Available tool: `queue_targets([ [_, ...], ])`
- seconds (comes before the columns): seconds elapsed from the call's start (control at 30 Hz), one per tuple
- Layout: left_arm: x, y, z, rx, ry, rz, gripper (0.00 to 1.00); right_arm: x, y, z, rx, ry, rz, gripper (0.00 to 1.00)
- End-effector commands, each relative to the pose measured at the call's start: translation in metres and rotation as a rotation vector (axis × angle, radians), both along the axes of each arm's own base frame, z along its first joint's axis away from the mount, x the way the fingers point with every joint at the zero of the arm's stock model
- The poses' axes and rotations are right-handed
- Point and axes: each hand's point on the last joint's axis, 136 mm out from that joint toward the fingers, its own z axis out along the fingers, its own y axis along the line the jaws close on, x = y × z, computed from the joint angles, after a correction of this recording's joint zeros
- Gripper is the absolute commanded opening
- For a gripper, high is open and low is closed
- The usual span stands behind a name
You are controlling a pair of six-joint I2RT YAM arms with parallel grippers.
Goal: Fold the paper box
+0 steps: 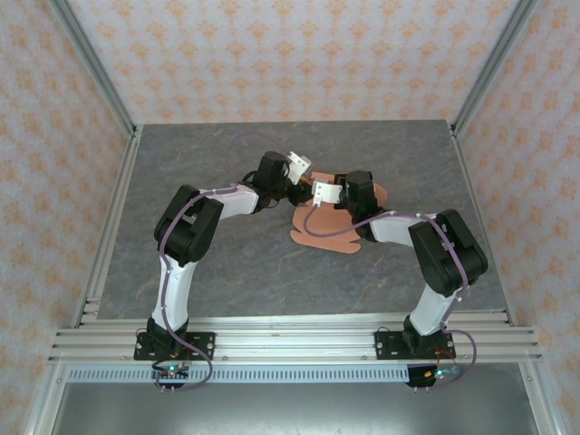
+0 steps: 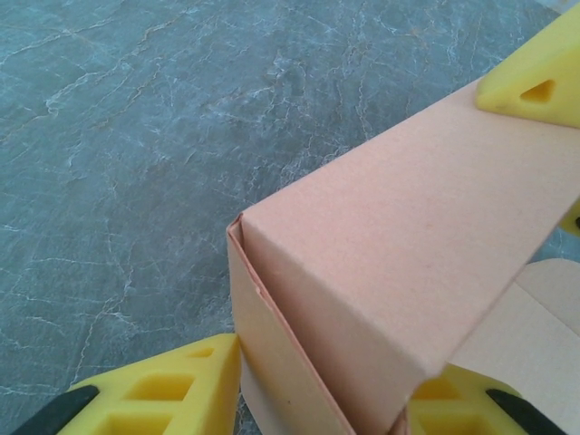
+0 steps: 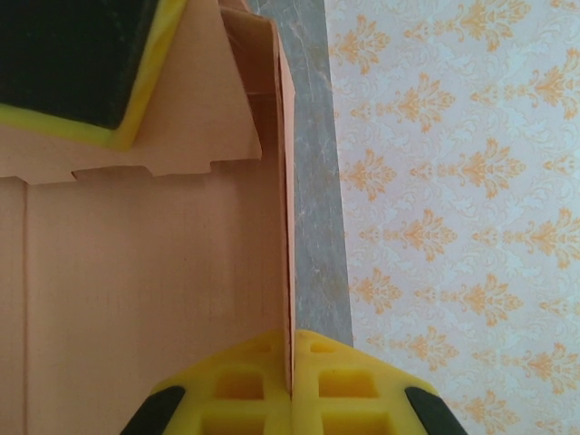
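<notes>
At the near edge of the table (image 1: 181, 181) my two arms start side by side, the left arm (image 1: 186, 236) and the right arm (image 1: 444, 254). Both bend inward to meet over the middle of the grey marbled top. One paper box (image 1: 326, 237) lies there, partly flat on the table as a salmon-orange sheet with rounded tabs and partly raised between my wrists.

My left gripper (image 2: 322, 385) stands partway open around a folded-up corner of the paper box (image 2: 390, 227). Its two yellow fingers (image 2: 172, 394) sit one on each side of the raised body, still closing, so it does not yet have hold of the box. Two panels meet at a sharp crease there, and a loose flap runs down the nearer side. Past that corner a third yellow fingertip (image 2: 530, 86), one of my right gripper's, rests on the top panel.

My right gripper (image 3: 292, 385) is closed tight on one thin upright wall of the paper box (image 3: 154, 299), its two fingers pressed together with only the card edge between them. Beyond them the inner face spreads out with a notched flap, and one black-backed finger (image 3: 82, 54) of my left gripper lies on the card at the far end.

Farther off, the table ends at patterned walls (image 1: 290, 54).
</notes>
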Motion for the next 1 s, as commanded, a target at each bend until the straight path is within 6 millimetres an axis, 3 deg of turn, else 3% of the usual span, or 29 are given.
queue_targets([
  [0.0, 0.005, 0.001, 0.026, -0.015, -0.056, 0.039, 0.32, 0.003, 0.009, 0.017, 0.051, -0.019, 0.014, 0.0],
  [0.27, 0.01, -0.001, 0.023, 0.007, -0.059, 0.098, 0.25, 0.003, 0.01, 0.019, 0.066, -0.019, 0.014, 0.0],
  [0.63, 0.023, 0.017, 0.018, 0.092, -0.096, 0.322, 0.2, 0.0, 0.01, 0.021, 0.083, -0.02, 0.009, 0.0],
  [0.97, 0.029, 0.028, 0.024, 0.046, -0.093, 0.46, 0.11, -0.002, 0.011, 0.02, 0.081, -0.02, 0.005, 0.0],
])
